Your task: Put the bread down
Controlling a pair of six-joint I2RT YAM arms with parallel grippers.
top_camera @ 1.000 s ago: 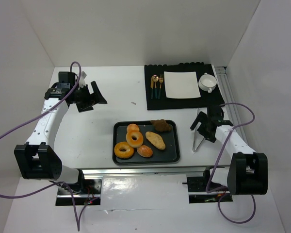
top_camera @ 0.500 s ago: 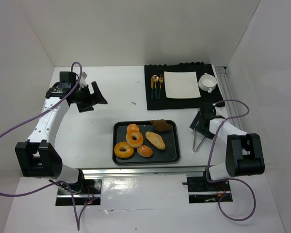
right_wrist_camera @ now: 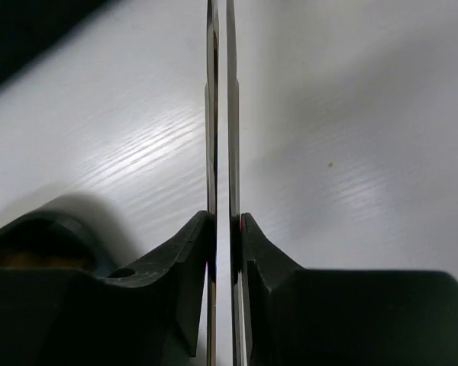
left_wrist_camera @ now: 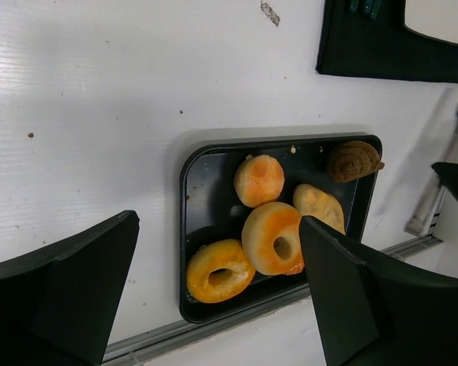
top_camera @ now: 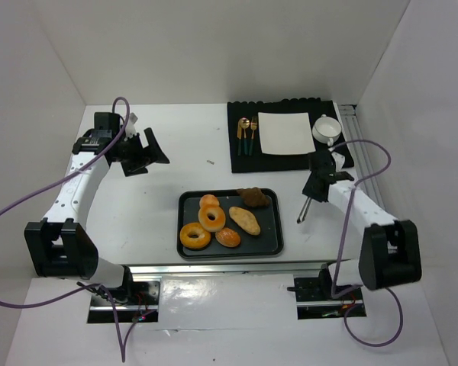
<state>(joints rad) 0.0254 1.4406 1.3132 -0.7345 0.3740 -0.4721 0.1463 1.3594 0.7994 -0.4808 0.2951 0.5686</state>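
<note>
Two ring-shaped golden breads lie in the black tray [top_camera: 271,242]: a larger one [top_camera: 195,235] at the front left and a second [top_camera: 211,218] leaning just behind it. The left wrist view shows the same breads [left_wrist_camera: 219,271] [left_wrist_camera: 273,238]. My left gripper [top_camera: 149,152] hovers open over the table, far left of the tray, with nothing between its fingers [left_wrist_camera: 84,282]. My right gripper [top_camera: 314,181] is to the right of the tray, shut on a pair of metal tongs [top_camera: 304,207]. Its pads [right_wrist_camera: 198,252] squeeze the two tong blades [right_wrist_camera: 212,114] nearly together.
The tray also holds a round roll [top_camera: 208,201], a small roll [top_camera: 227,238], an oval roll [top_camera: 244,220] and a dark brown pastry [top_camera: 253,197]. Behind it a black placemat [top_camera: 248,164] carries a white plate [top_camera: 285,133], cutlery [top_camera: 247,135] and a cup [top_camera: 326,128].
My right gripper has gone from open to shut on the tongs, pressing their spread blades together, and has moved back with them. The left arm has not moved.
</note>
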